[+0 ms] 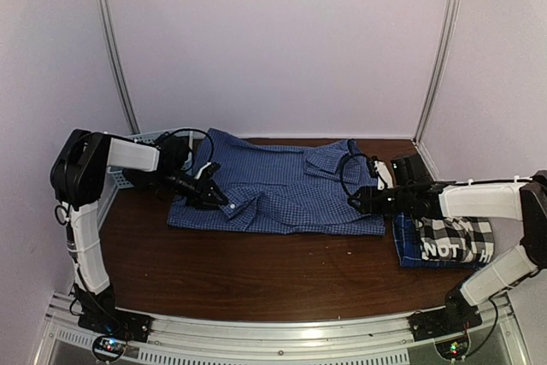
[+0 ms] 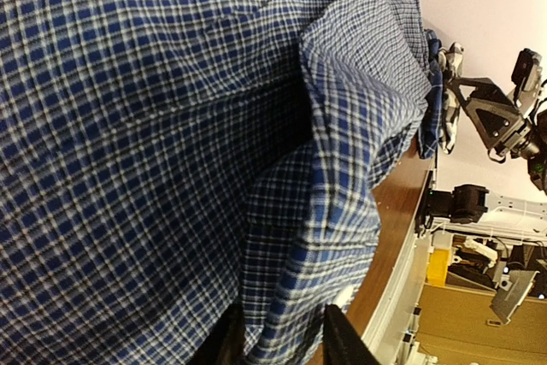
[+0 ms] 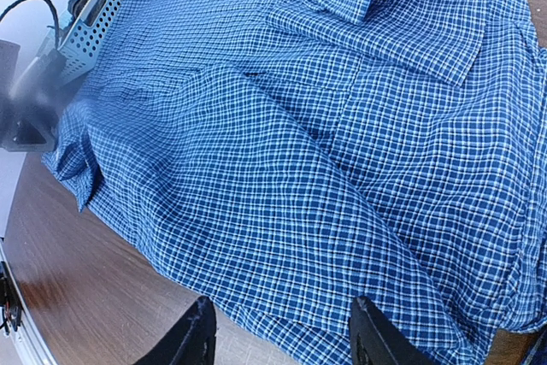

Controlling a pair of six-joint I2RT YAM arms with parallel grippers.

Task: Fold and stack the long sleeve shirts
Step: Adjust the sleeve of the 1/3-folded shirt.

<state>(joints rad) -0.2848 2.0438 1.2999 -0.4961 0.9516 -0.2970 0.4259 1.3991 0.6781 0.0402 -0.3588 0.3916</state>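
Lengthwise, blue shirt [image 1: 282,184] lies between left gripper [image 1: 220,201] and right gripper [image 1: 357,201].

The light is soft, even and rather dim; the walls [image 1: 282,40] behind the blue check shirt [image 1: 282,185] look violet. Shadows under the shirt's folds are weak. Left of the shirt, in the right wrist view, the left arm [image 3: 30,100] is blurred. The overhead view is slightly grainy.
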